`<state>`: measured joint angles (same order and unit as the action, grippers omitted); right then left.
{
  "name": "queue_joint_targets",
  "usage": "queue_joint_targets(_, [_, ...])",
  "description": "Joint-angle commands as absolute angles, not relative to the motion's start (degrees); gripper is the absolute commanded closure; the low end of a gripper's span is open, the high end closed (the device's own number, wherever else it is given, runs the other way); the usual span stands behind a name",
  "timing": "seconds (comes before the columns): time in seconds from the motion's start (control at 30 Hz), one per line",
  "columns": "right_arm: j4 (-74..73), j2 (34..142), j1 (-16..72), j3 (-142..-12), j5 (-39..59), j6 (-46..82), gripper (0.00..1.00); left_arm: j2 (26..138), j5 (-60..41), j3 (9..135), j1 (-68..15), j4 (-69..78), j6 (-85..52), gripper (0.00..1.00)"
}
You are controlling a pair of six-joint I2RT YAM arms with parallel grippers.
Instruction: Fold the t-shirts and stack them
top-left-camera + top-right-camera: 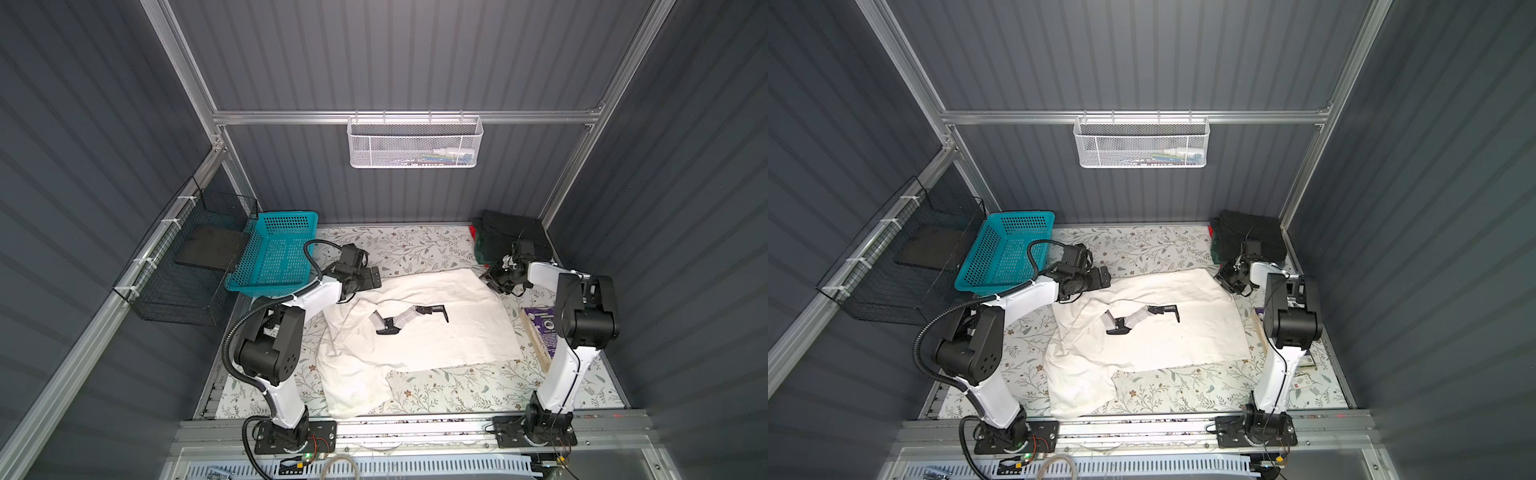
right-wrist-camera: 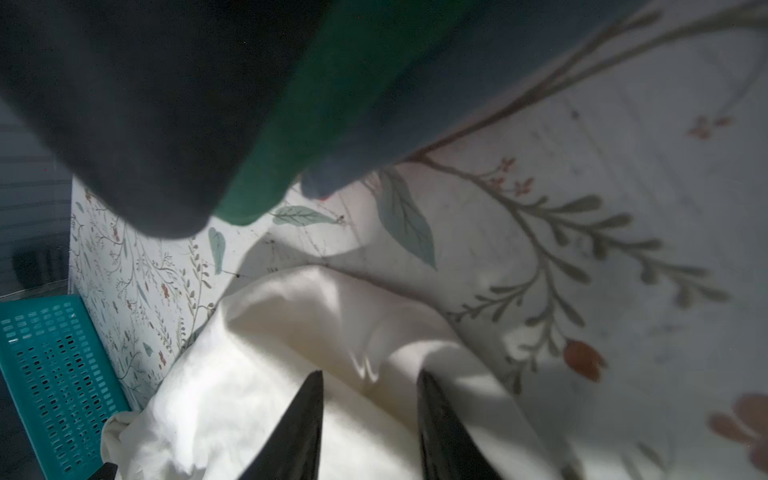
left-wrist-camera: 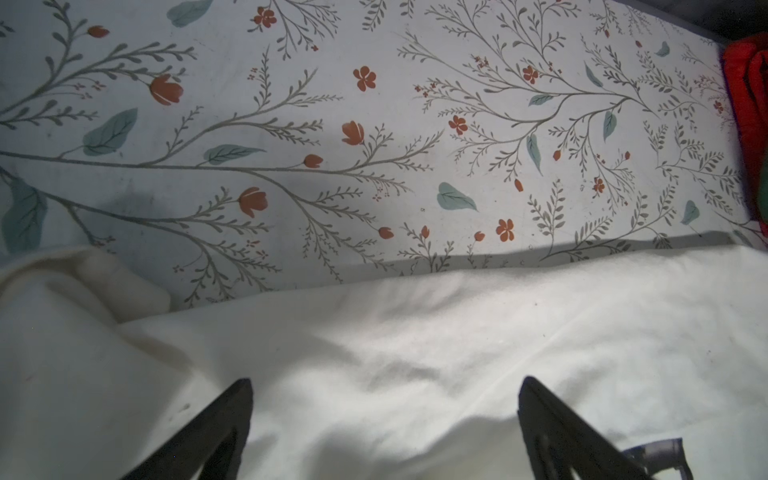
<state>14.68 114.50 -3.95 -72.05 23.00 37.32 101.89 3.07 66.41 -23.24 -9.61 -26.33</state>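
Looking like a lab robot cell. Aluminium frame (image 1: pixel 399 117) and grey ribbed panels (image 1: pixel 374 54) are enclosing two bench-mounted arms (image 1: pixel 316 296).

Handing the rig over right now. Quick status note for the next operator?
Left gripper: open, empty, over the far left edge of the off-white t-shirt.
Right gripper: jaws part open astride the shirt's far right corner; grip unclear.
Done: folded stack in the far right corner, black on top.
To do: the off-white shirt lies spread, left side rumpled, not folded; fold it and add it to the stack.
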Motion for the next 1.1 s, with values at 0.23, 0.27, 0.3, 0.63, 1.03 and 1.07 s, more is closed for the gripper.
queue_joint_targets(0.23, [17.98, 116.87, -2.9, -77.68, 20.01, 38.13, 0.66, 103.62, 2.35, 66.21, -23.55, -9.49, -25.81, 0.0])
queue_joint_targets(0.27, [17.93, 117.05, -2.9, -77.9, 19.95, 38.1, 0.67, 103.58, 2.35, 66.1, -23.55, -9.42, -25.76, 0.0])
queue_joint_targets(0.3, [18.11, 117.33, -2.9, -78.43, 19.91, 38.03, 0.7, 103.58, 2.46, 66.09, -23.55, -9.56, -25.71, 0.0])
queue_joint_targets(0.63, [19.61, 118.52, -2.71, -80.69, 17.58, 36.92, 0.88, 103.15, 3.07, 66.18, -23.49, -10.37, -24.08, 0.0])
queue_joint_targets(1.03, [16.57, 118.15, -3.6, -80.5, 21.27, 39.34, 1.0, 109.9, 2.34, 68.81, -23.56, -12.75, -21.27, 0.02])
queue_joint_targets(1.07, [16.59, 117.89, -3.77, -80.66, 21.27, 39.45, 1.0, 111.13, 3.05, 69.04, -23.55, -13.65, -21.27, 0.05])
